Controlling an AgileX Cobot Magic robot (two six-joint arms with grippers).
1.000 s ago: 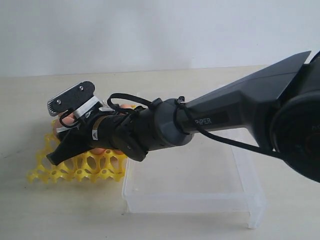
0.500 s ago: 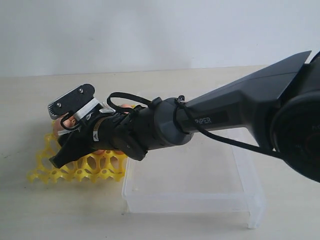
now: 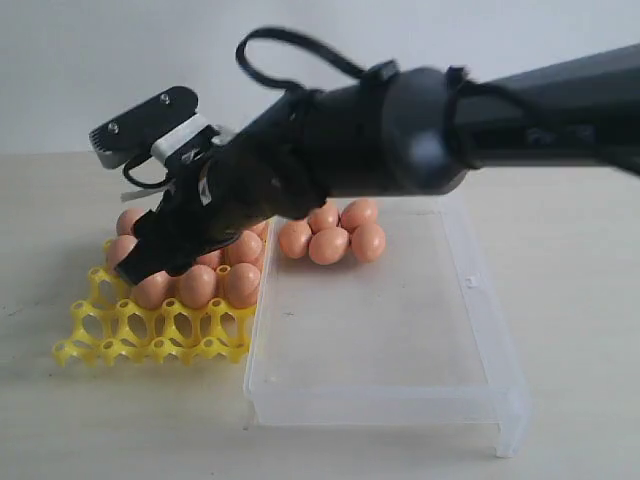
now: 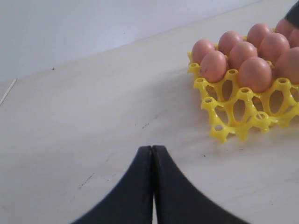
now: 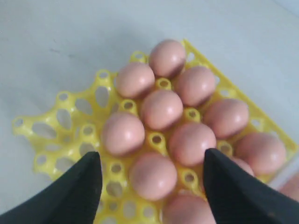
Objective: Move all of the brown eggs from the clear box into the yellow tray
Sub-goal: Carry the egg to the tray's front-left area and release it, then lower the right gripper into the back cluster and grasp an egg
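We see the right hand (image 5: 152, 156) has lifted clear of the yellow tray (image 3: 100, 335), spread wide and empty, so another egg is seated, while about five brown eggs (image 3: 328, 245), partly hidden by the arm, wait in the clear box (image 3: 380, 400).

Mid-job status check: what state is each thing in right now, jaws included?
Yellow tray: partly filled, some cups empty.
Eggs in tray: seated in cups.
Clear box: open-topped, mostly empty.
Eggs in box: clustered at one end.
Right gripper: jaws open, empty, above the tray.
Left gripper: jaws shut, holding nothing.
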